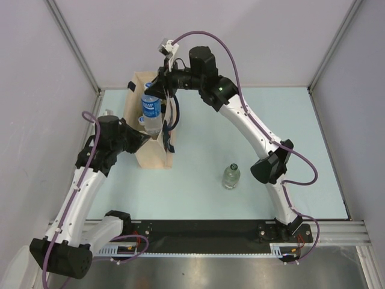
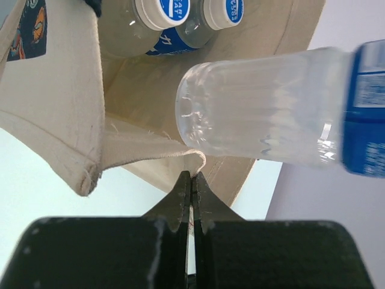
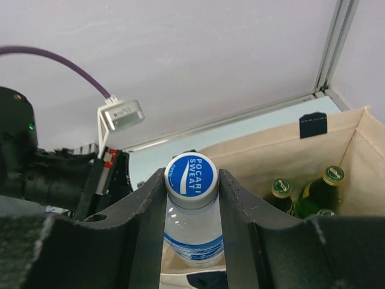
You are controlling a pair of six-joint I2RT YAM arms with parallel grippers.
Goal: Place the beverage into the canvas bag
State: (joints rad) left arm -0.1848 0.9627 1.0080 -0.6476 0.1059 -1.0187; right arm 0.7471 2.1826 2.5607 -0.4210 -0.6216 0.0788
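Right gripper (image 3: 191, 179) clamps bottle (image 1: 151, 111) over bag (image 1: 150, 158), left gripper (image 2: 191, 180) pinches its rim; next: lower straight in, then release.

We see the right gripper (image 1: 155, 91) holding a clear bottle (image 1: 151, 113) with a blue label by its top, over the open mouth of the beige canvas bag (image 1: 153, 158). The left gripper (image 1: 143, 138) sits at the bag's front rim. A small greenish bottle (image 1: 231, 177) stands upright on the pale blue table (image 1: 289, 132), well apart to the right
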